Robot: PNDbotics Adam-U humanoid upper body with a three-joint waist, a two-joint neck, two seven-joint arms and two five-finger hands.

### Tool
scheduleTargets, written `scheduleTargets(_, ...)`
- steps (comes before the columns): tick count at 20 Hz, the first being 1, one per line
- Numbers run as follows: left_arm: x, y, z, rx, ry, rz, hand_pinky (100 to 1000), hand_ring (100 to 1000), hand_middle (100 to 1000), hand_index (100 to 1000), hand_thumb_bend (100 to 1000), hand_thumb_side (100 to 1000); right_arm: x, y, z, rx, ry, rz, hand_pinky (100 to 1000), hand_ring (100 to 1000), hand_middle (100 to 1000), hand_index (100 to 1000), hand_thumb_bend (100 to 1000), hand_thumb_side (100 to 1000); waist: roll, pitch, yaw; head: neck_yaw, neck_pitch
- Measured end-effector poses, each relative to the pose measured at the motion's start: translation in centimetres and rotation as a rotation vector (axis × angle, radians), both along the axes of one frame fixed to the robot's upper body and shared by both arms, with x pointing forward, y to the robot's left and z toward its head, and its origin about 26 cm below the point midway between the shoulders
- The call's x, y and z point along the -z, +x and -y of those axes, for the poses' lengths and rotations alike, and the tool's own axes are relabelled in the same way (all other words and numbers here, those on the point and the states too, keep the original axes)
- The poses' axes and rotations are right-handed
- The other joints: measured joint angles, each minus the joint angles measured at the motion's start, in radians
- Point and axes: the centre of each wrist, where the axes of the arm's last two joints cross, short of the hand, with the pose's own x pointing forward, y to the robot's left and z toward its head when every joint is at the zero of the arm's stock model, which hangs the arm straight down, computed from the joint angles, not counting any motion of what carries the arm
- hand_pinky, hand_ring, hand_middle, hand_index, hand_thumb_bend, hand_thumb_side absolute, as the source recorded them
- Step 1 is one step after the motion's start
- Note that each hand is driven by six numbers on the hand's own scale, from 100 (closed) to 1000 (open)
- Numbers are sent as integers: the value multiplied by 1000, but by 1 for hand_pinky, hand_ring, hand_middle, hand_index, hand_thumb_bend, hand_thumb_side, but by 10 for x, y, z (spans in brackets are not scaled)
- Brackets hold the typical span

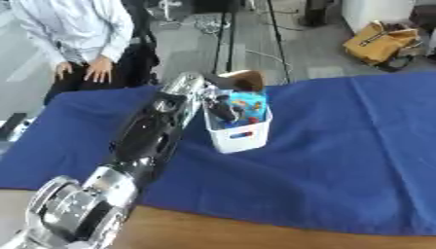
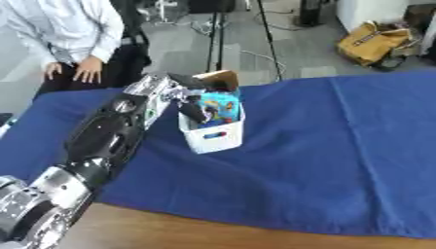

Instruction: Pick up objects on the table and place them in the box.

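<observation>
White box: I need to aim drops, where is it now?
The white box sits left of centre on the blue cloth, with the left robot hand reaching into it.

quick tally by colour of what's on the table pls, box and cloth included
White: 1, the box
Blue: 2, the tablecloth and a blue packet standing in the box
Brown: 1, a cardboard-like piece at the box's far edge
Dark: 1, an item inside the box, under the left hand
Total: 5
</observation>
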Motion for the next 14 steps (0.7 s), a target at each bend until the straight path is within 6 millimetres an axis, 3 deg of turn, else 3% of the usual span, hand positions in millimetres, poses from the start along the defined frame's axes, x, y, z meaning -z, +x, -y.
scheduleTargets(7, 1, 0, -1, 1, -6, -12, 1000, 1000, 1000, 1000, 306, 851, 1, 0, -1, -2, 7, -2, 836, 745, 602, 605, 100, 856, 0, 0, 0, 0, 0)
scheduleTargets(9, 1, 0, -2, -1, -6, -12, 1000, 1000, 1000, 1000, 382, 951, 1, 0, -1, -2, 8, -2, 836, 745, 601, 605, 100, 854, 0, 0, -1, 0, -1)
scheduleTargets(14, 0, 0, -2, -3, -15, -10, 1000, 1000, 1000, 1000, 468, 1000, 1, 0, -1, -1, 10, -4, 836, 745, 601, 603, 100, 851, 0, 0, -4, 0, -4)
